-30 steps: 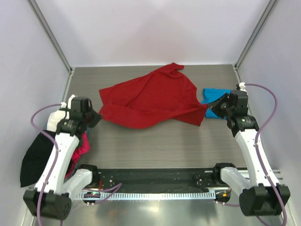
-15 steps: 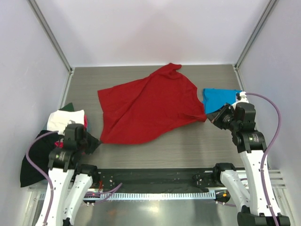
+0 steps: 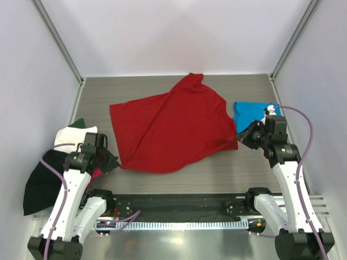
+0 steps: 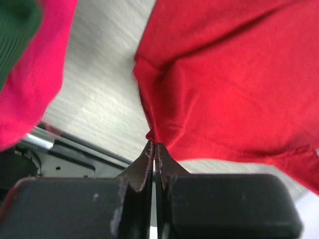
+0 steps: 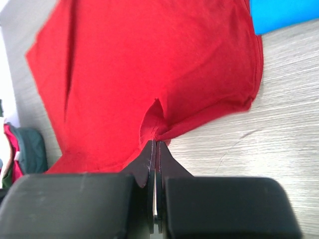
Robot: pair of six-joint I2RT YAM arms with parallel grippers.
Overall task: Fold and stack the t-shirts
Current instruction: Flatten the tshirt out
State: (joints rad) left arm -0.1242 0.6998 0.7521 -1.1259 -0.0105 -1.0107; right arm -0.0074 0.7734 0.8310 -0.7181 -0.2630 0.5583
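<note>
what moved: the red t-shirt (image 3: 173, 127) has been dragged toward the near edge over the last second. It now lies a lot flatter, and the bunched-up front edge has pulled out into a wider sheet.

where it sits: middle of the tabletop (image 3: 217, 170), with its near corners out toward each arm.

left jaws: clenched on the shirt's near-left corner. The wrist view shows a small pinch of red cloth right at the tips. That arm has pulled back toward its base since a second ago.

right jaws: clenched on the near-right corner, same kind of pinch, and also drawn back a bit.

blue t-shirt (image 3: 249, 112): far right, just beside the red one's edge, same spot as before.

side pile (image 3: 43, 181): black, white, magenta and a bit of green heaped at the left edge, looks untouched.

what it means: I'd call this the spread-out step nearly done. No fold made yet and nothing stacked.

leftover: a diagonal crease runs through the left half, and the far end is a bit bunched.
</note>
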